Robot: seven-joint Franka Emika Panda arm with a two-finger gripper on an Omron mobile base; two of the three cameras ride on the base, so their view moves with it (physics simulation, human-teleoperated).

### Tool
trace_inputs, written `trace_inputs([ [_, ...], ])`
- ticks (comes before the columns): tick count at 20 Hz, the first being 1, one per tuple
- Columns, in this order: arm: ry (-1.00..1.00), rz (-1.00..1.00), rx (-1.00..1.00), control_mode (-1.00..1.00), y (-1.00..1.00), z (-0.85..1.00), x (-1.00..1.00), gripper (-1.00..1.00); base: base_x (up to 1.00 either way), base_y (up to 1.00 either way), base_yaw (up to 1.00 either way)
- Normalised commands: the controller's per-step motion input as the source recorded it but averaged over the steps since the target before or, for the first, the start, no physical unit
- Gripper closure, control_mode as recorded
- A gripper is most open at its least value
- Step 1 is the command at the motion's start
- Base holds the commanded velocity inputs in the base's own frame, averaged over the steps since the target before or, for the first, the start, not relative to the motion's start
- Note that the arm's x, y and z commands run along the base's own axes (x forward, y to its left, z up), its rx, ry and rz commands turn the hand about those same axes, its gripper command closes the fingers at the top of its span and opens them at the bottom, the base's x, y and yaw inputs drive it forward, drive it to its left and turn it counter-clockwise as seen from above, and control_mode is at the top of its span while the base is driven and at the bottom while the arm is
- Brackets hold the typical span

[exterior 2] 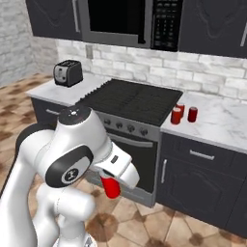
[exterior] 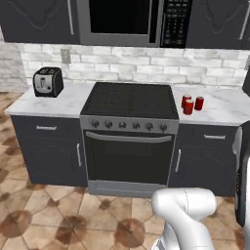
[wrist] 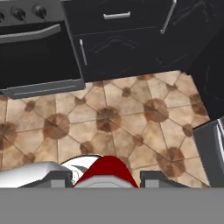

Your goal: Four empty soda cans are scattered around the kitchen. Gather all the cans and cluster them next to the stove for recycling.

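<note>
Here the gripper [exterior 2: 112,185] hangs low in front of the stove [exterior 2: 129,103], its jaws pressed against a red soda can [exterior 2: 111,187] that points down toward the tiled floor [exterior 2: 144,217]. In the hand view the same can [wrist: 105,171] sits as a red dome between the two dark fingertips [wrist: 59,178], with the tiles [wrist: 109,122] spread out beyond it and the oven door's bar handle [wrist: 30,34] at the upper left. The can is held in the air, well below counter height and apart from the range.

Three more red cans are on the marble counter [exterior: 219,107] just to the right of the cooktop. In the left base view they form a tight cluster [exterior: 191,104]: two at the back and one in front, near the stove's right edge; whether they touch each other is hard to tell at this size. From the right base view the same cluster [exterior 2: 182,114] stands beside the grates, close to the counter's front corner.

A small black-and-silver toaster [exterior: 48,81] stands on the counter left of the stove, and a microwave [exterior: 132,22] with a keypad hangs above the cooktop. The white arm [exterior 2: 72,154] curls in the foreground.
</note>
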Motion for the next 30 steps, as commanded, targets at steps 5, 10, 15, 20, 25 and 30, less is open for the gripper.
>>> trace_inputs([
  [5, 0.0, 0.0, 0.0, 1.0, 0.0, 0.0, 0.0, 1.0, 0.61, -0.54, 0.04],
  [10, 0.0, 0.0, 0.0, 1.0, 0.0, 0.0, 0.0, 1.0, 0.58, -0.44, 0.04],
  [15, 0.0, 0.0, 0.0, 1.0, 0.0, 0.0, 0.0, 1.0, 0.36, -0.52, 0.03],
  [20, 0.0, 0.0, 0.0, 1.0, 0.0, 0.0, 0.0, 1.0, 0.48, -0.44, 0.02],
  [25, 0.0, 0.0, 0.0, 1.0, 0.0, 0.0, 0.0, 1.0, 0.42, -0.47, 0.02],
  [30, 0.0, 0.02, 0.08, -1.0, -0.39, 0.0, 0.29, 1.0, 0.08, -0.09, 0.0],
])
